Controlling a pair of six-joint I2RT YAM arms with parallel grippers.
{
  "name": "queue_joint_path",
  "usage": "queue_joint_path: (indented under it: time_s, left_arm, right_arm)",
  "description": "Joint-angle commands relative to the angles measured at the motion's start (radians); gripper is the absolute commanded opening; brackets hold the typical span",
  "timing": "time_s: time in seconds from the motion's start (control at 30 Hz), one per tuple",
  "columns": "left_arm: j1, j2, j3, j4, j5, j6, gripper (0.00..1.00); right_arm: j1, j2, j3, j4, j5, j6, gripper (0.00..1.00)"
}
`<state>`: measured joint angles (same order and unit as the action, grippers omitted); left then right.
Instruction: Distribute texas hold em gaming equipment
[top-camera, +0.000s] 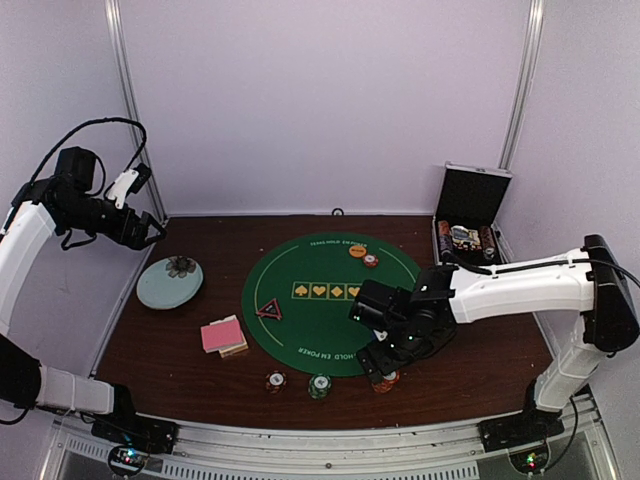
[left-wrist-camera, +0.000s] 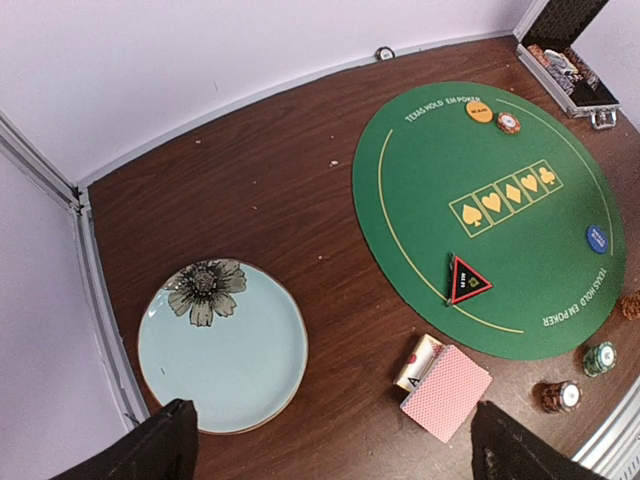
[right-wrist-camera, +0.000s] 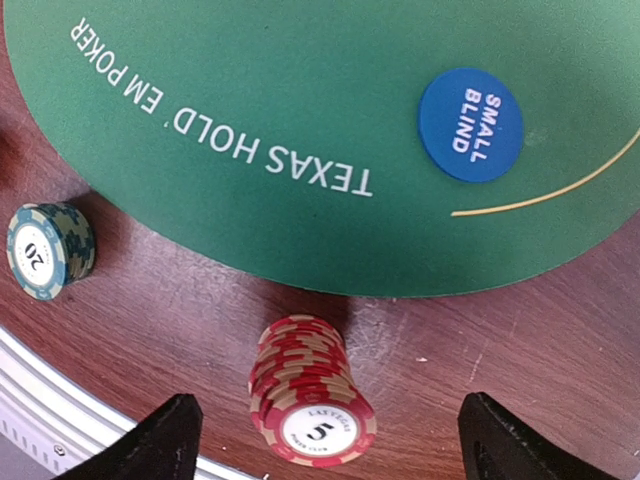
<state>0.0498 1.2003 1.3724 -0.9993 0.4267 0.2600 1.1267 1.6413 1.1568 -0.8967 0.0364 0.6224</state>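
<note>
red "5" chips (right-wrist-camera: 312, 400), blue "small blind" button (right-wrist-camera: 470, 124)

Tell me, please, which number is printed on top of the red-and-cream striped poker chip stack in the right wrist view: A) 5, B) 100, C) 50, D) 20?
A: the white centre of the red-and-cream striped poker chip stack reads 5; the 20 is on the green striped chip stack nearby.

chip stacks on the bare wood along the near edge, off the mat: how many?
3. Brown stack leftmost, green stack in the middle, red stack rightmost, between the fingers of the open right gripper. More could be hidden under it.
</note>
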Motion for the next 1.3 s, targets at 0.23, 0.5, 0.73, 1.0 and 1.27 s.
queue_joint_path:
  time_s: [0.23,0.5,0.73,1.0,1.27]
  left_arm:
    - [0.007,-0.015,0.0,0.007,0.004,0.019,0.97]
    - [0.005,-0.019,-0.001,0.006,0.004,0.018,0.98]
    - [0.006,-0.018,0.002,0.005,0.003,0.021,0.98]
    - [0.005,-0.019,0.006,0.006,0.001,0.02,0.98]
    - [0.006,-0.021,0.007,0.007,0.001,0.02,0.98]
  right_arm:
    - [-0.002,0.055,-0.041,0.084,-0.029,0.03,0.87]
    - [-0.004,0.074,-0.044,0.099,-0.027,0.022,0.82]
    - [-0.012,0.075,-0.052,0.102,-0.026,0.023,0.74]
    - [-0.019,0.067,-0.063,0.104,-0.027,0.02,0.65]
    - [-0.018,0.067,-0.062,0.096,-0.03,0.017,0.63]
